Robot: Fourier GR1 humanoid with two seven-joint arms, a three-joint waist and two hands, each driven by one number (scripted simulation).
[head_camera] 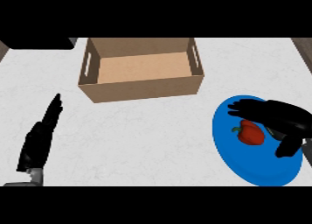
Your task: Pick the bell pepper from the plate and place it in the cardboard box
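White, faintly veined counter (151, 131) fills our view, with a dark block (36, 42) at its far left corner. We see the cardboard box (142, 89) standing open-topped near the far edge, plain brown, with a slot handle cut in each side wall. Nearer and to the right lies the blue plate (261, 170), and the red bell pepper (250, 133) with its green stem sits near the plate's middle. Our right hand (284, 116) arches over the plate, its fingers (245, 105) stretched out just beyond the pepper and its thumb (286, 146) hanging on the near side; the hand is spread, not closed on the pepper. Our left hand (36, 144) rests at the left, well apart from the box, fingers straight
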